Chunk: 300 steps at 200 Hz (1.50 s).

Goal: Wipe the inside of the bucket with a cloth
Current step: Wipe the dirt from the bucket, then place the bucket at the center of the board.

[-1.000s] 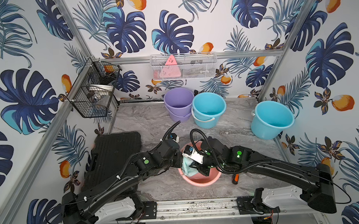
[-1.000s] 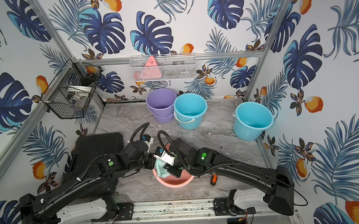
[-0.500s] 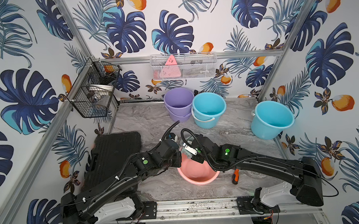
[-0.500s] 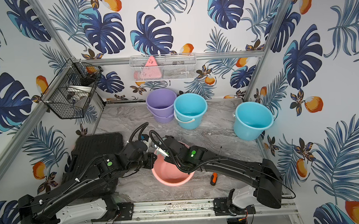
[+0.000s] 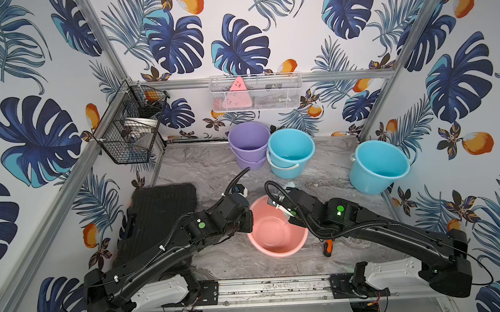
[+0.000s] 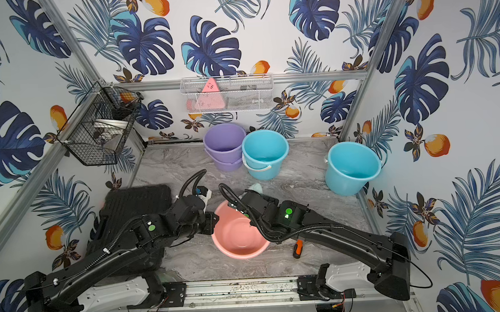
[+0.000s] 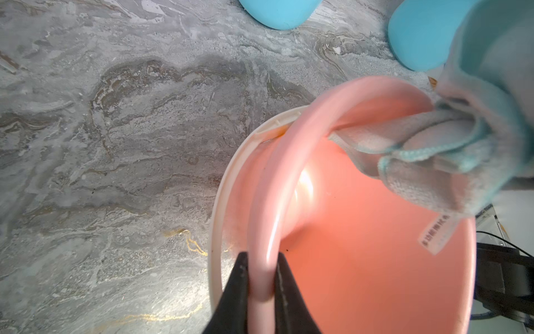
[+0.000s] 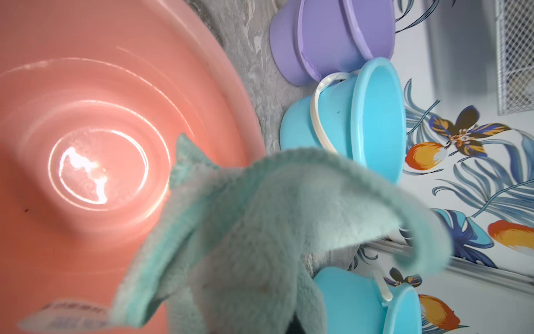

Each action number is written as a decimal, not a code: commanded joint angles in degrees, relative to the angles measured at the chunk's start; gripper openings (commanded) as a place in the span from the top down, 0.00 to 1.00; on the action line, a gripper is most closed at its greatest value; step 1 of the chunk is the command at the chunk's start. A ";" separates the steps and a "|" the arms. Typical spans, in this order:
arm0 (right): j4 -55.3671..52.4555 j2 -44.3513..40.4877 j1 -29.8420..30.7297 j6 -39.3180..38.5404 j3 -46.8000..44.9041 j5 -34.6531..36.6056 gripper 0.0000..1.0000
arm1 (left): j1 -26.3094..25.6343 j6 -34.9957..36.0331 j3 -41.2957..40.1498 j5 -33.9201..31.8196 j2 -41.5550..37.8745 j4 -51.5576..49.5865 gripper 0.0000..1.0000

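Jaws of the left gripper (image 7: 261, 289) pinch the rim of the pink bucket (image 5: 276, 240); those of the right gripper (image 5: 287, 190), buried in the cloth (image 8: 260, 231), clamp it. Bunched over the far rim, it hangs tag-down into the mouth-up bucket, mostly hidden behind the right arm (image 5: 364, 230) in both top views; a blue bucket (image 5: 291, 151) stands near beyond

Cloth (image 7: 427, 150): carried from the bucket (image 5: 273, 251)'s left wall to its far rim.
Right arm (image 5: 364, 230): swung off the bucket's middle, rightward.
Bucket floor (image 8: 98, 173): uncovered.
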 commanded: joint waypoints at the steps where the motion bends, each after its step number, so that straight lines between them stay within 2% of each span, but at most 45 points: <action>1: -14.01 -1.11 0.04 4.39 1.20 -7.52 1.00 | -0.10 0.83 0.63 0.08 0.13 0.42 1.00; 36: -19.66 -2.93 0.12 7.47 1.82 -22.37 1.00 | -0.15 0.73 1.06 0.17 0.59 0.56 1.00; 71: -16.47 -4.64 0.21 8.84 1.01 -36.61 1.00 | -0.12 0.53 1.44 0.35 0.94 0.99 1.00; 102: -6.76 -5.45 0.21 11.77 -1.21 -44.69 1.00 | -0.07 0.06 1.12 0.61 1.03 1.33 1.00; 135: 9.29 -4.95 0.27 17.95 -5.57 -48.58 1.00 | -0.07 -0.51 1.02 0.70 0.91 1.53 1.00; 183: 28.54 -2.09 0.25 26.93 -7.60 -44.23 1.00 | -0.07 -2.07 0.91 -0.06 0.29 0.92 1.00; 227: 31.88 -3.90 0.23 27.34 -5.56 -33.49 1.00 | 1.83 -4.51 1.14 -0.33 -1.05 0.11 1.00; 261: 32.01 -9.95 0.21 24.76 -5.74 -21.55 1.00 | 8.40 -6.35 0.25 3.56 -3.28 0.11 1.00; 300: 30.01 -16.60 0.22 21.33 -5.78 -12.55 1.00 | 20.51 -8.16 -1.20 7.92 -6.70 -0.93 1.00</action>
